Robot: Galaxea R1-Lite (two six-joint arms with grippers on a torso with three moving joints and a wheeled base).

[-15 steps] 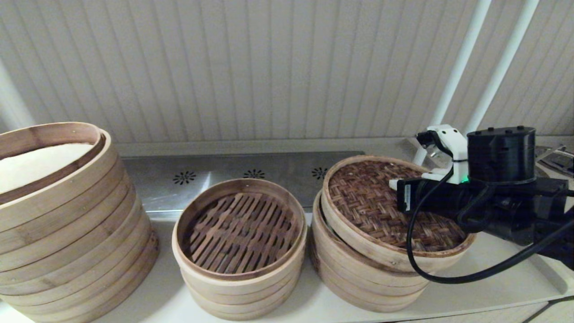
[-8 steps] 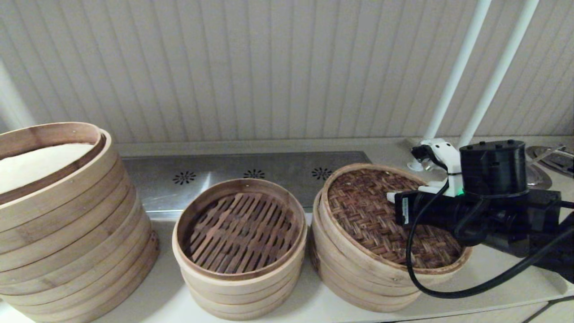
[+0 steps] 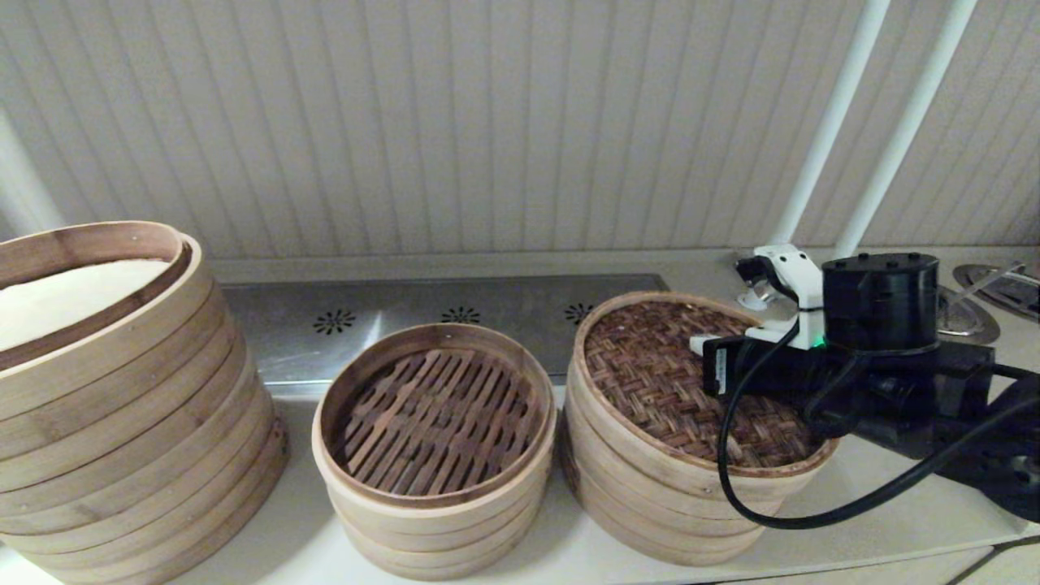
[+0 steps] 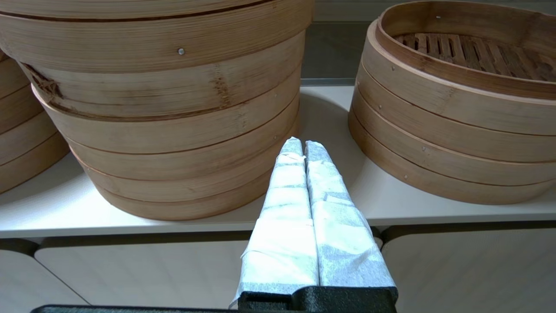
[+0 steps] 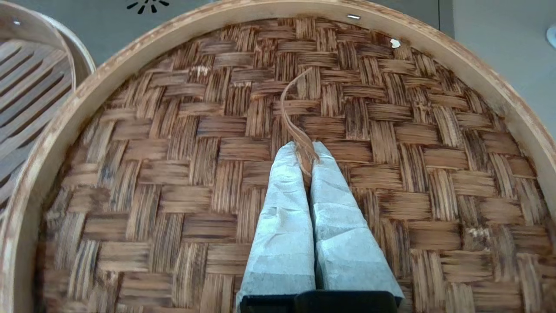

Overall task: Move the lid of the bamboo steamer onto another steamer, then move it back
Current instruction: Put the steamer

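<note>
Right pincer (image 5: 306,158) pinching thin strip loop (image 5: 295,108) atop herringbone-woven round lid (image 3: 650,374); left pincer (image 4: 303,148) closed, empty.

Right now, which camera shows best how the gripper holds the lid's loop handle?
Right wrist view: the right gripper is shut on the thin loop handle of the bamboo steamer lid. In the head view the arm hides it; the left wrist view misses it.

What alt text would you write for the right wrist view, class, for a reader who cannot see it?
The right hand, its wrapped fingers shut on a thin bamboo loop handle, holds the bamboo steamer lid, whose dark woven top fills the picture. A slat-floored basket shows at one edge.
</note>
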